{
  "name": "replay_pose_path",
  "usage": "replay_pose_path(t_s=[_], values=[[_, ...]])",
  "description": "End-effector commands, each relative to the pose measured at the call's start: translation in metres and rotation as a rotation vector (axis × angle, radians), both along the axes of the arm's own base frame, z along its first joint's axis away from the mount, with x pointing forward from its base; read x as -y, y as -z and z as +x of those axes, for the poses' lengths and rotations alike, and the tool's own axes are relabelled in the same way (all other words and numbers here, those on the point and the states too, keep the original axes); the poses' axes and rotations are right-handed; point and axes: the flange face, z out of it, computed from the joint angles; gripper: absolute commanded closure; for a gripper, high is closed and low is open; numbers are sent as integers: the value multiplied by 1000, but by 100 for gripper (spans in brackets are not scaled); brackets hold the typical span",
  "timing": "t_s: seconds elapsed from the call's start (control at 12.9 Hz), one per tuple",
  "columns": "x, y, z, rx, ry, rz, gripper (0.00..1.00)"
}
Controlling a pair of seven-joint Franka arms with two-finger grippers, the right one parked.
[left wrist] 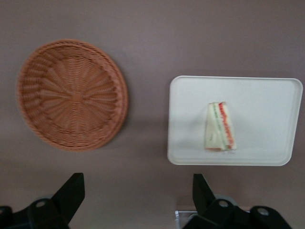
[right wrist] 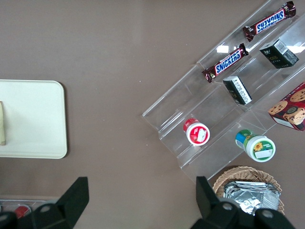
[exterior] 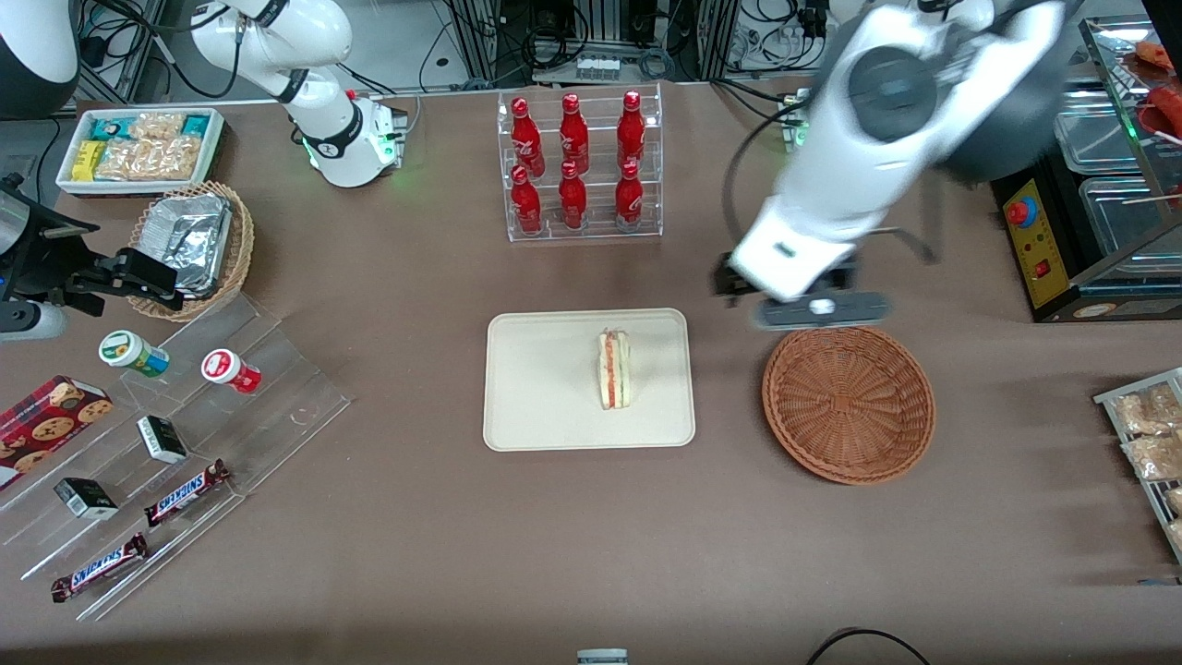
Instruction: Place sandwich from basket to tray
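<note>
So the sandwich (exterior: 614, 370) is already lying on the tray (exterior: 536, 397), standing on its long side with the red and green filling stripes facing up, and it's sitting toward the tray edge that's closer to the basket (exterior: 848, 403), with plenty of bare tray on the parked arm's side of it. It isn't touching the rim anywhere that I can see. The basket is sitting on the bench (exterior: 462, 554) just beside the tray with a strip of brown surface showing between them, no overlap. The gripper (left wrist: 138, 193) is hanging up in the air with nothing in it, fingers (left wrist: 71, 191) spread wide apart, and in the front view the gripper (exterior: 813, 309) is hovering just over the basket edge that's farther from the front camera. From the wrist camera you're looking straight down between the fingers at open bench, with basket and tray both in full sight. Room-wise, there's a wide open stretch of bench nearer the front camera than the tray and basket. Farther from the camera, a clear rack of red bottles (exterior: 579, 166) is standing near the tray's edge, with a gap of bench between. The clear stepped display (exterior: 185, 443) with candy bars and small tubs is sitting well apart, toward the parked arm's end.
</note>
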Motion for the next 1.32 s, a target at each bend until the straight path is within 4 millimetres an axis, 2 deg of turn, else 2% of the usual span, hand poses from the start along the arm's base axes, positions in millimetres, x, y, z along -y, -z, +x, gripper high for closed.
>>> replay_pose_path(t_s=[0.0, 0.16, 0.39, 0.62, 0.7, 0.93, 1.24], values=[[-60, -20, 2, -8, 22, 3, 0], [-108, -27, 12, -8, 39, -1, 0], [-178, -34, 17, -35, 63, -10, 0], [-232, -44, 13, -37, 103, -18, 0], [-241, -49, 7, -41, 105, -19, 0], [-246, -70, -20, -30, 165, -24, 0], [-249, -63, -13, -31, 148, 39, 0]])
